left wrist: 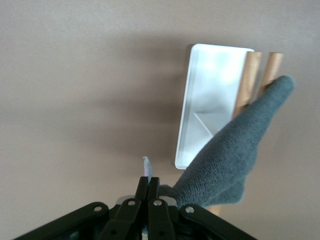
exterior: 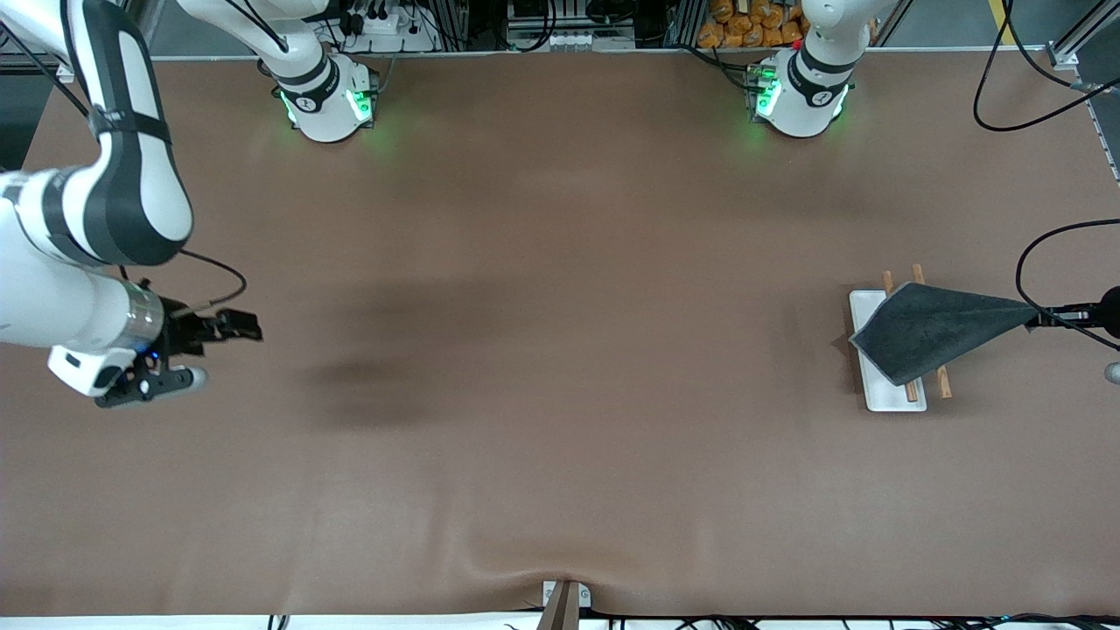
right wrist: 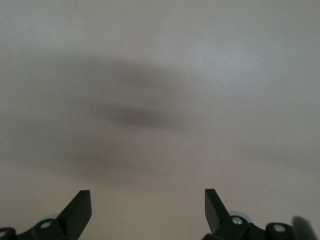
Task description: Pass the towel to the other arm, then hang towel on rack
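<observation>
Towel (exterior: 932,330) draped over rack (exterior: 875,385) rods near the left arm's table edge, one corner pinched in my left gripper (left wrist: 148,181), jaws closed tight. Right gripper (exterior: 229,326) waits wide open, empty. I'd lower and centre before releasing.

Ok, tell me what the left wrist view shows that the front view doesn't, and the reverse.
Only the left wrist view shows the left gripper close up: its jaws are shut on a corner of the towel.

Only the front view shows the right gripper, jaws open, waiting over the table at the right arm's end, plus both arm bases.

Both show the towel draped across the rack, its two wooden rods sticking out past the cloth over the white base.
</observation>
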Controlling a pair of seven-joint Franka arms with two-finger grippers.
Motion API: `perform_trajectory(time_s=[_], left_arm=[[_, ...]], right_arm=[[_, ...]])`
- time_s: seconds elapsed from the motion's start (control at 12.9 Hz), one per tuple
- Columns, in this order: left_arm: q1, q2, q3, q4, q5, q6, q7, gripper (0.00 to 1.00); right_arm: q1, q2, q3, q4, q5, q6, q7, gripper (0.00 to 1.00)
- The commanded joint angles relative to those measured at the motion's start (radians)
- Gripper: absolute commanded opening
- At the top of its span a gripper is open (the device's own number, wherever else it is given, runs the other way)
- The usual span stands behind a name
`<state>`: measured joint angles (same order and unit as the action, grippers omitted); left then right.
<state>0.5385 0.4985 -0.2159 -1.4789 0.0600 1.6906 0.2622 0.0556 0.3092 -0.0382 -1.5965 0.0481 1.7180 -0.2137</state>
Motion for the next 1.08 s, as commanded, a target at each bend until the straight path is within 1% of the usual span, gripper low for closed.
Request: perform_trajectory(time_s=[0.0,0.08,0.15,0.23,0.39,0.7,0.85,0.93,1.0], left_arm=[[0.014,0.025,-0.008,0.023,0.029,0.012,0.023,0.00],[0.015,0.035,-0.008,0.023,0.024,0.014,0.023,0.00],[0.024,0.038,-0.008,0.023,0.023,0.014,0.023,0.16],[0.024,0.043,-0.008,0.023,0.023,0.014,0.023,0.35],[0.023,0.043,-0.010,0.025,0.017,0.014,0.022,1.00],[0.021,0.023,-0.020,0.026,0.020,0.014,0.020,1.00],[0.014,-0.020,-0.032,0.025,0.006,0.012,-0.006,1.00],[0.014,-0.049,-0.058,0.025,-0.037,0.006,-0.050,1.00],[0.012,-0.085,-0.077,0.023,-0.046,0.003,-0.105,1.00]], right_arm=[[-0.005,-0.096,0.012,-0.040,-0.074,-0.101,0.085,1.00],[-0.005,-0.119,0.012,-0.040,-0.074,-0.136,0.089,1.00],[-0.005,-0.139,0.012,-0.042,-0.074,-0.171,0.089,1.00],[0.000,-0.162,0.012,-0.042,-0.074,-0.208,0.089,1.00],[0.003,-0.211,0.014,-0.040,-0.074,-0.268,0.089,1.00],[-0.006,-0.304,0.011,-0.036,-0.074,-0.322,0.089,1.00],[-0.010,-0.346,0.006,-0.031,-0.082,-0.328,0.091,1.00],[-0.017,-0.363,0.006,-0.013,-0.106,-0.334,0.100,1.00],[-0.029,-0.367,0.006,0.004,-0.125,-0.334,0.118,1.00]])
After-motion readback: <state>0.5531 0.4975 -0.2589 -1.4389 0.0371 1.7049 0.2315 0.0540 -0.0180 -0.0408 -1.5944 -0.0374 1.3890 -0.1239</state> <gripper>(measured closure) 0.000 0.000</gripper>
